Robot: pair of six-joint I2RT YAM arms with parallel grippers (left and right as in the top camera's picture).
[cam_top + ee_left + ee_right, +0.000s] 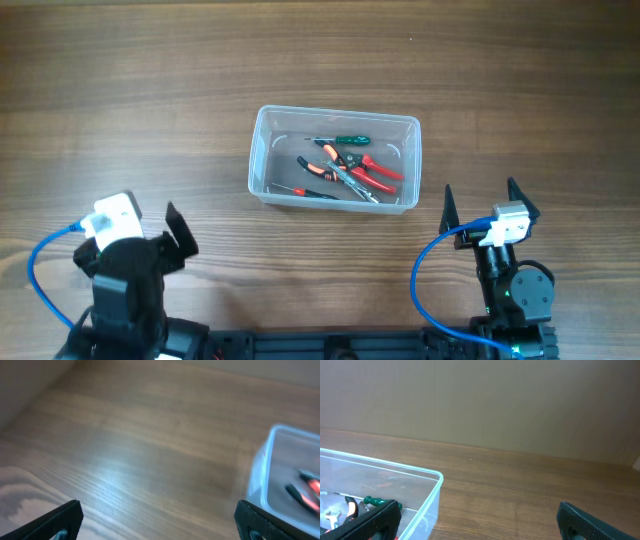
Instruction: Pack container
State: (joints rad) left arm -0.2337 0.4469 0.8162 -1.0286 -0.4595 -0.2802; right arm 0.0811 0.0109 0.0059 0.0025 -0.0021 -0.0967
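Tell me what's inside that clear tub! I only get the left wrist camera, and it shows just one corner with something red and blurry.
Observer: Hand tools lie in the container: a green-handled screwdriver, red-handled pliers and a few more, heaped together.
Operator: Is the other arm holding one?
Observer: No, the right fingers are spread open with nothing between them, near the container's right end but apart from it.
Operator: Does it have a lid on?
Observer: No lid; the whole top is open.
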